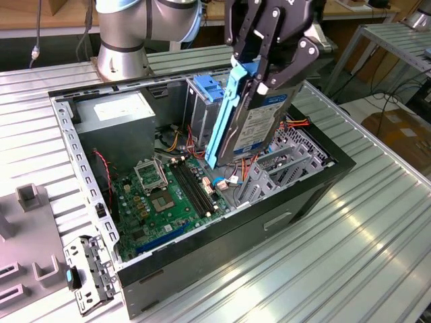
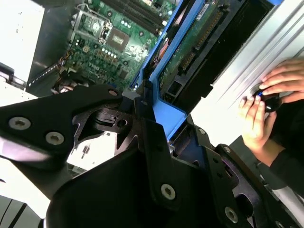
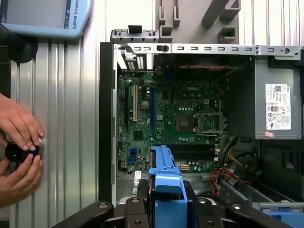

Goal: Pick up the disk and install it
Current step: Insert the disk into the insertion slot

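Note:
My gripper (image 1: 261,75) is shut on the disk (image 1: 259,124), a dark drive with a white-and-blue label and blue side rails. It holds the disk upright and tilted above the open computer case (image 1: 316,185), over the grey drive cage (image 1: 286,161) at the exterior view's right. The disk's lower end hangs just above the cables beside the motherboard (image 1: 161,195). In the second wrist view the disk's green circuit side (image 2: 192,45) and blue rail (image 2: 164,107) run out from between my fingers (image 2: 159,156). The first wrist view looks down past the blue rail (image 3: 166,175) onto the motherboard (image 3: 175,118).
A grey power-supply box (image 1: 121,114) fills the case's far corner, and a blue-topped drive bay (image 1: 205,87) stands behind the disk. Red and yellow cables (image 3: 225,171) lie by the bay. A person's hands (image 3: 19,147) hold a black knob on the table beside the case. The arm's base (image 1: 121,40) is behind.

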Tool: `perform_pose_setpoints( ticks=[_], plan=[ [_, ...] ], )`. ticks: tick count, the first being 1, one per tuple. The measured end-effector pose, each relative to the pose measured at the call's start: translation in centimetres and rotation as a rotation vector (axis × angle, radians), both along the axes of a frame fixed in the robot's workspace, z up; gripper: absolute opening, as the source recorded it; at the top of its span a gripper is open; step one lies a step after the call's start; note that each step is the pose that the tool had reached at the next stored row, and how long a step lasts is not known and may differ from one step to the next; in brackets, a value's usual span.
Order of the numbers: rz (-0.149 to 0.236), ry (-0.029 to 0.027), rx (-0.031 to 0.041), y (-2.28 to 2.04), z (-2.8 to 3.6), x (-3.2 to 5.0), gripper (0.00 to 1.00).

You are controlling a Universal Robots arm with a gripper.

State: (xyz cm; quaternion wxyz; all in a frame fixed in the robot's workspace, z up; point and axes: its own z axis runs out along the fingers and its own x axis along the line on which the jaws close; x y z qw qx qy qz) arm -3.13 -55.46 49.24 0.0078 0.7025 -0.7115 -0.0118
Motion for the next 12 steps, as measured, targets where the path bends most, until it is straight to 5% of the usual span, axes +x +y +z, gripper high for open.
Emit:
perform_pose_setpoints(
  ticks=[3, 5, 12],
  plan=[
    [0.0, 0.0001, -0.0004, -0.02, -0.07, 1.57, 0.37],
    [0.0, 0.0001, -0.0013, -0.04, -0.15, 3.48, 0.37],
    [0.0, 0.0, -0.007, -0.1, -0.6, 5.28, 0.37]
  ],
)
